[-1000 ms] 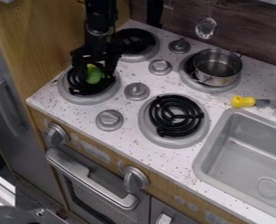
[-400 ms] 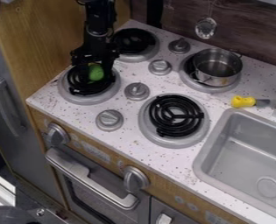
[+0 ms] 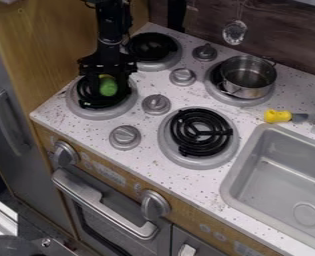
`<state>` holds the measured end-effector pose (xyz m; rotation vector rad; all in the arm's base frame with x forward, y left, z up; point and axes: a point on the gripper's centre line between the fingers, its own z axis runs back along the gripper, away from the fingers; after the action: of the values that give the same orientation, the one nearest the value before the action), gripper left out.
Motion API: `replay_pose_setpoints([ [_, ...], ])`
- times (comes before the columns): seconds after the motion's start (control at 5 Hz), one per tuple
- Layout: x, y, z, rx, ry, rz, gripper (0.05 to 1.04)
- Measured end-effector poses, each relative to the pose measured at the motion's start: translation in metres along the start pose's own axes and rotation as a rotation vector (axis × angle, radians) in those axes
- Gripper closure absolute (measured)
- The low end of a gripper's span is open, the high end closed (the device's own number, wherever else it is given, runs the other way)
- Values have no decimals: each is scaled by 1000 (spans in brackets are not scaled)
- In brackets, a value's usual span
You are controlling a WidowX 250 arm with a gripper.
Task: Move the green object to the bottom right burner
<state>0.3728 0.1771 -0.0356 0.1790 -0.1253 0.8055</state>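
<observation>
pincer (image 3: 108, 74) stands over the bottom left burner (image 3: 111, 113); grip cannot be determined. green object (image 3: 108, 87) is at that burner, just below the pincer. farther right, pot (image 3: 250, 92) shows interior metal; sink (image 3: 273, 182) contains a drain (image 3: 306, 214).

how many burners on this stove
4: the back left burner, front left burner where the green object is, back right burner under the pot, front right burner.

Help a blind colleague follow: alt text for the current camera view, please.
Black gripper at a green object, over the front left burner; a metal pot sits on the back right burner, and a yellow-handled tool lies beside the sink.
</observation>
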Motion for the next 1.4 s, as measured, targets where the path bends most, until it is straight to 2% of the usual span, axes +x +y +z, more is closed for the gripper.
replay_pose_setpoints([
  [0.2, -30, -31, 22, -66, -41, -160, 355],
  [0.4, -74, -63, 31, -124, -48, -311, 355],
  [0.6, -103, -82, 30, -144, -35, -413, 355],
  [0.8, -123, -106, 35, -173, -59, -503, 355],
  [1.0, -135, -119, 38, -209, -54, -515, 355],
  [1.2, -141, -123, 39, -223, -34, -516, 355],
  [1.4, -147, -117, 38, -186, 2, -530, 309],
])
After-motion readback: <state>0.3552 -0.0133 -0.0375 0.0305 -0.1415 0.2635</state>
